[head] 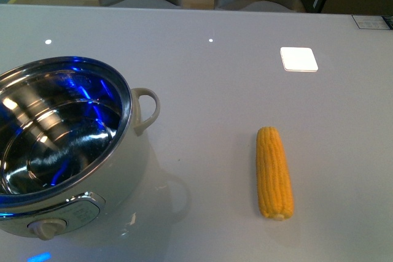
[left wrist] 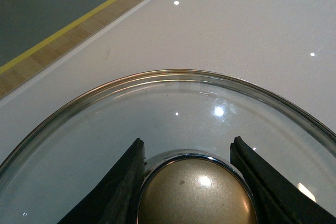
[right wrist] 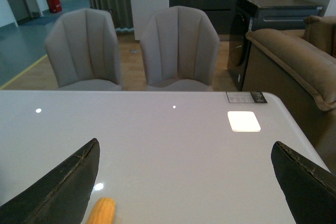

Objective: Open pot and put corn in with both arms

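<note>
Pot [head: 132,157] sits open at about 8 o'clock on the white surface [head: 209,90], shiny steel inside, with its dial [head: 46,228] facing 6. Corn [head: 274,173] lies flat well apart from it, out around 4 o'clock, narrow tip pointing to 12. Left hand [left wrist: 188,141] has the glass lid [left wrist: 173,108]: both fingers [left wrist: 118,192] are clamped either side of its gold-brown knob [left wrist: 197,195], and the surface shows through the glass. Right hand [right wrist: 185,145] is spread wide with nothing in it, and one end of the corn shows just beside one finger [right wrist: 63,187].

Bright, sharp views; blue glare streaks inside the pot [head: 61,127].
</note>
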You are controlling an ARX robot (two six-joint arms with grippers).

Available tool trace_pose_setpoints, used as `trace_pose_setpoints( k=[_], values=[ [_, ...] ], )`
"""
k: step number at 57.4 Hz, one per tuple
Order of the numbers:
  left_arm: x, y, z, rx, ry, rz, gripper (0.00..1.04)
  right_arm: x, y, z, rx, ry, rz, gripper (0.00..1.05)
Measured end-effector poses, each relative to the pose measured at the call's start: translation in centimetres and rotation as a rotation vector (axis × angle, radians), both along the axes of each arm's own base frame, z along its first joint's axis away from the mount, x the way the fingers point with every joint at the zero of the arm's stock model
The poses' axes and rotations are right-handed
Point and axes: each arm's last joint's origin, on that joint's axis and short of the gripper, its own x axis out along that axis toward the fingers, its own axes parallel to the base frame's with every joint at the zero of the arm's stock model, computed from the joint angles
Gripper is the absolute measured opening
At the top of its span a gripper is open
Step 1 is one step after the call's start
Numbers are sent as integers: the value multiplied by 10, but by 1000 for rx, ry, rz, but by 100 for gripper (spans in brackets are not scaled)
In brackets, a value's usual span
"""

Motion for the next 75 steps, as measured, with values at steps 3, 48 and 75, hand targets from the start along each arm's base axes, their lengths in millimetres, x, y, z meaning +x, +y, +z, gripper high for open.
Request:
trace_pose_setpoints(
  k=[3,48,75],
  values=[
    [0,0,0,-1,0,-2,43,0,0,0,0,0,0,96],
    [1,-1,-10,2,15,-53,99,0,0,0,0,0,0,96],
    [-4,7,67,11,-89,-26,98,0,0,0,0,0,0,96]
  ],
)
